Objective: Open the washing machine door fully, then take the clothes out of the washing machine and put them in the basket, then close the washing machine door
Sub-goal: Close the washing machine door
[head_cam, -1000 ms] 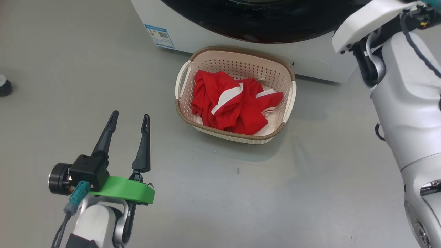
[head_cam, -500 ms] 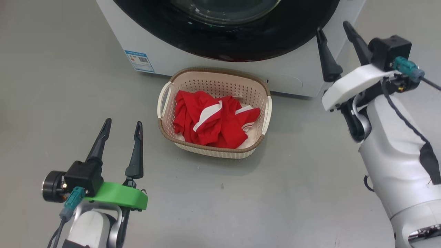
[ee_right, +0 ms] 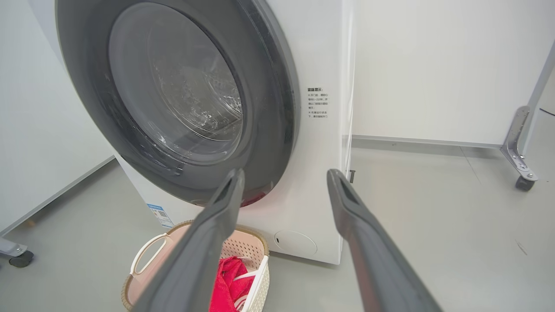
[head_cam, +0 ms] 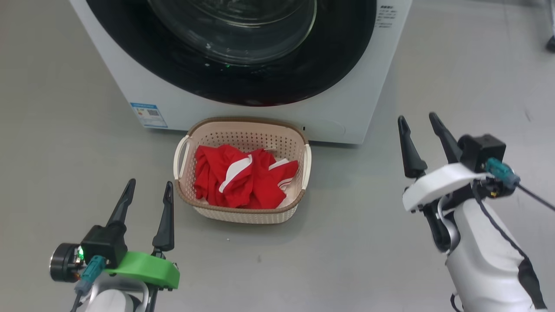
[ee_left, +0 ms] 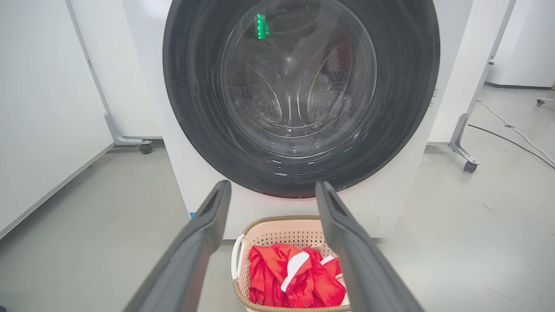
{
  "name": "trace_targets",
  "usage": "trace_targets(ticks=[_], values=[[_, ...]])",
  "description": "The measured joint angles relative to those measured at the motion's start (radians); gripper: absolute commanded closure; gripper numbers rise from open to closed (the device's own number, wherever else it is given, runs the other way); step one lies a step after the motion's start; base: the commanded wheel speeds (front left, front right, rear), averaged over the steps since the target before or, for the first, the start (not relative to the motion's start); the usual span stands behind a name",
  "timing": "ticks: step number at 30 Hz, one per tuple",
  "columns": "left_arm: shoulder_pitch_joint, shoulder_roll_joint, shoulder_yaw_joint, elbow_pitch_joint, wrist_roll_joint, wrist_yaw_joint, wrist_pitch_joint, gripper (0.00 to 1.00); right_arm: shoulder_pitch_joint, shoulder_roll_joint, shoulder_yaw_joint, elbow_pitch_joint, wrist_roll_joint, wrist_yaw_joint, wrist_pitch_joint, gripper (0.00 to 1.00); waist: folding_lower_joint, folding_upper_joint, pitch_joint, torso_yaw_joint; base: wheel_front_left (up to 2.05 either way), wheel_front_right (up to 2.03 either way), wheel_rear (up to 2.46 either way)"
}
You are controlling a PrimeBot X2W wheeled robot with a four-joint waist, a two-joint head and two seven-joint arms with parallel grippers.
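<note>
Red clothes [head_cam: 243, 182] heaped in basket [head_cam: 247, 122] before washing machine [head_cam: 143, 86]; door [head_cam: 338, 56] shut.

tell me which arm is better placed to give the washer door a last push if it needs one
Right, probably. The right gripper is open and empty, close to the washing machine door. The left gripper sits farther back, with the basket partly ahead of it.

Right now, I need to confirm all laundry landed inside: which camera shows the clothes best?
The head view: it looks down into the basket, so the whole red pile of clothes shows inside the rim. In the left wrist view a gripper finger covers the pile's right edge; the right wrist view has a red sliver, mostly hidden.
</note>
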Motion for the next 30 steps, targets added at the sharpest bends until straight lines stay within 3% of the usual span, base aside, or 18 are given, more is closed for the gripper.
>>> trace_targets(ticks=[13,30], values=[[0.076,0.011,0.001,0.001,-0.003,0.009,0.033,0.00,0.216,0.013,-0.003,-0.108,-0.013,-0.025,0.000,0.00,0.0000,0.0000,-0.091,-0.074,0.00,0.00,0.00],[0.121,0.022,-0.006,-0.029,-0.003,0.018,0.069,0.00,0.372,0.022,0.001,-0.223,-0.042,-0.051,0.000,0.00,-0.0001,0.0000,-0.141,-0.120,0.00,0.00,0.00]])
